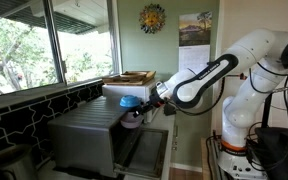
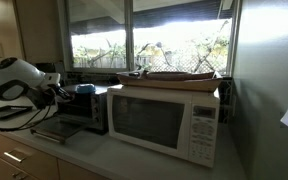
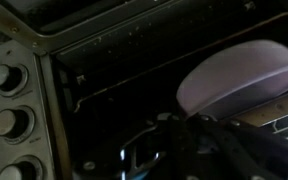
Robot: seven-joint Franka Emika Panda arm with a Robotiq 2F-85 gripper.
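Observation:
My gripper (image 3: pixel 182 122) is dark at the bottom of the wrist view. It is shut on the rim of a lavender bowl (image 3: pixel 242 68), which hangs in front of the toaster oven's dark open cavity (image 3: pixel 114 80). In an exterior view the gripper (image 1: pixel 144 110) holds the bowl (image 1: pixel 132 121) just above the lowered oven door (image 1: pixel 144 150) of the silver toaster oven (image 1: pixel 89 135). From the opposite side, the gripper (image 2: pixel 60 97) reaches toward the oven (image 2: pixel 82 112) from the left. The bowl's underside is visible.
A small blue object (image 1: pixel 131 100) sits on top of the oven. Beside it stands a white microwave (image 2: pixel 164 122) with a wooden tray (image 2: pixel 174 78) on top. Three control knobs (image 3: pixel 4 76) run down the oven's right. Windows (image 1: pixel 44 40) line the wall behind the counter.

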